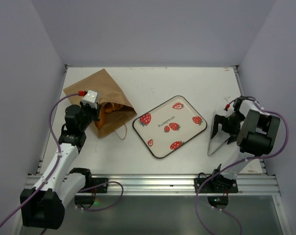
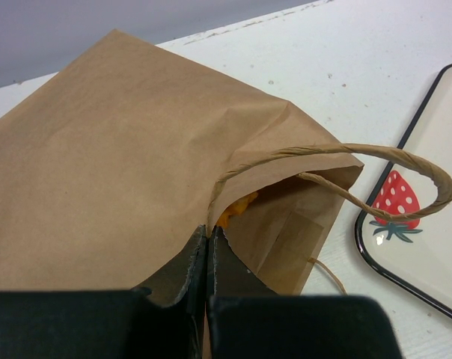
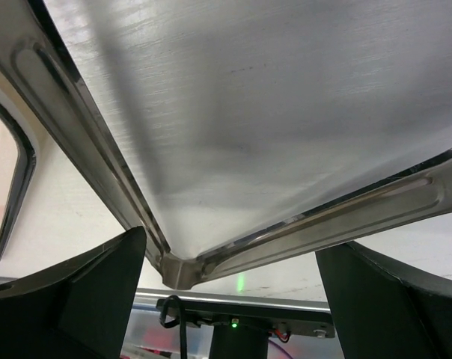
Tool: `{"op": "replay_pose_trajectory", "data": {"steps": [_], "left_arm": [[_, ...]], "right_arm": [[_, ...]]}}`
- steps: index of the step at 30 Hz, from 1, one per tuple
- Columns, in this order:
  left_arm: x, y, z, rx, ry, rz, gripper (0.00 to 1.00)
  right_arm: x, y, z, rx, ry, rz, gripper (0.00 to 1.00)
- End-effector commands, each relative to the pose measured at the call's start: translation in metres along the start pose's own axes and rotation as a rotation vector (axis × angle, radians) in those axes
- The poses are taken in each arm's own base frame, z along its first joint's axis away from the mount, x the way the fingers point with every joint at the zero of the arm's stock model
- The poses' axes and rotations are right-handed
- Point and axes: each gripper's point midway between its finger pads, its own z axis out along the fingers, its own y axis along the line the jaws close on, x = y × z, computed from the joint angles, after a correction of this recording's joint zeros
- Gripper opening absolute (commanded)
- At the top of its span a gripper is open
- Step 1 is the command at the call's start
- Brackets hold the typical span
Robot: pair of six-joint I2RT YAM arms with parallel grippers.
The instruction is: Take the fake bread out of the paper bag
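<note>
Left arm (image 1: pixel 64 147) stretches far, jaws pinched shut on the paper bag (image 2: pixel 99 149) rim; right arm (image 1: pixel 256 132) folded, jaws wide around a tilted metal tray (image 3: pixel 248 112) corner; strawberry tray (image 1: pixel 160 139) lettering unreadable.

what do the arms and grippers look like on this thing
Both the left arm and right arm have white link shells and chunky black joint housings. A purple cable loops along each, with a small red connector near the wrist. The left gripper and right gripper have matte black fingers; the left wrist carries a pale grey block.

paper bag (image 2: pixel 99 149) — matt, metal sheet (image 3: pixel 248 112) — brushed
</note>
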Motion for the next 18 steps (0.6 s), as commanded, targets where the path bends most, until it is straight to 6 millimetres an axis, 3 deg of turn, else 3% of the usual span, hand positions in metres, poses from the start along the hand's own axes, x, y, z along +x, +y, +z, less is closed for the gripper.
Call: {"op": "replay_pose_trajectory", "data": {"steps": [1, 10, 18], "left_arm": [[-0.007, 0.0, -0.001, 0.0, -0.008, 0.009, 0.0], [-0.008, -0.001, -0.002, 0.003, -0.013, 0.01, 0.0], [-0.009, -0.002, -0.003, 0.005, -0.018, 0.011, 0.0]], "right_arm": [[0.001, 0.008, -0.017, -0.051, -0.014, -0.042, 0.99], [0.0, 0.017, -0.028, -0.105, -0.016, -0.102, 0.99], [-0.001, 0.018, -0.013, -0.112, 0.01, -0.053, 0.99]]}}
